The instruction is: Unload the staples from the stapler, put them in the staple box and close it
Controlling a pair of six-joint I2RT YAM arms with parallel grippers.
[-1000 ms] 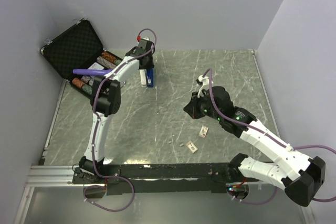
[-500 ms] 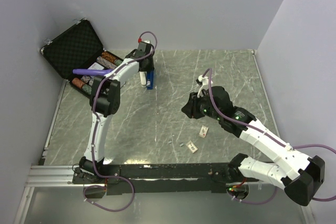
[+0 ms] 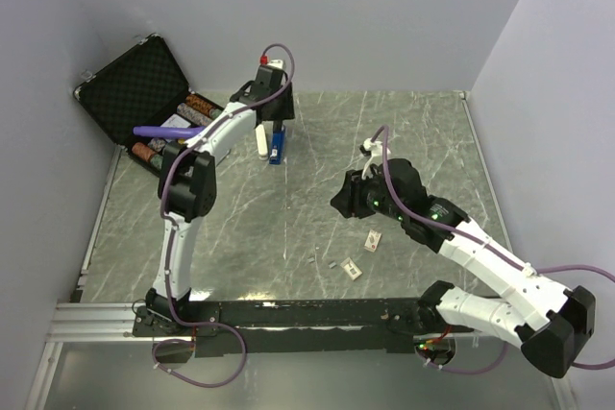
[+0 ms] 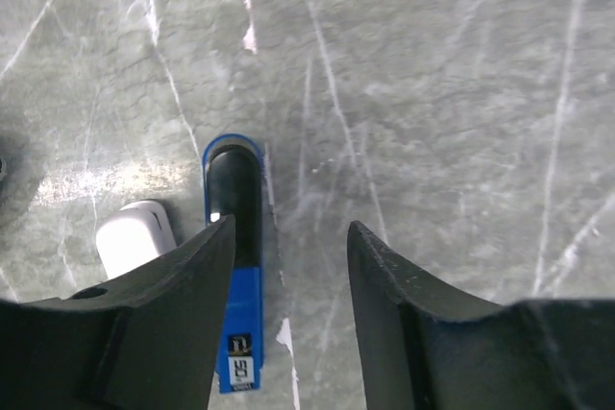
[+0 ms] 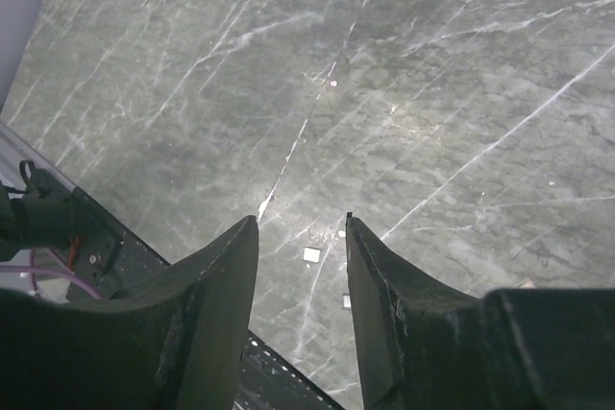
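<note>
Two grippers parted, holding nothing: left gripper (image 4: 288, 237) over the stapler (image 4: 235, 276) at the table's (image 3: 423, 132) eleven o'clock, right gripper (image 5: 301, 223) just three o'clock of centre. Stapler ungripped; unloading unconfirmed, judged outstanding.

Both arms have white link shells with black joint housings. On the left arm (image 3: 179, 237), you will find a purple cable (image 3: 170, 280) routed along the links and a red fitting (image 3: 260, 60) at the wrist. The right arm (image 3: 485, 258) carries a matching purple cable (image 3: 387, 158) and small green indicator lights (image 3: 377, 203) on its black wrist housing. The left gripper (image 4: 290, 228) and right gripper (image 5: 300, 221) each have two matte black, wedge-shaped fingers with a grainy surface.
</note>
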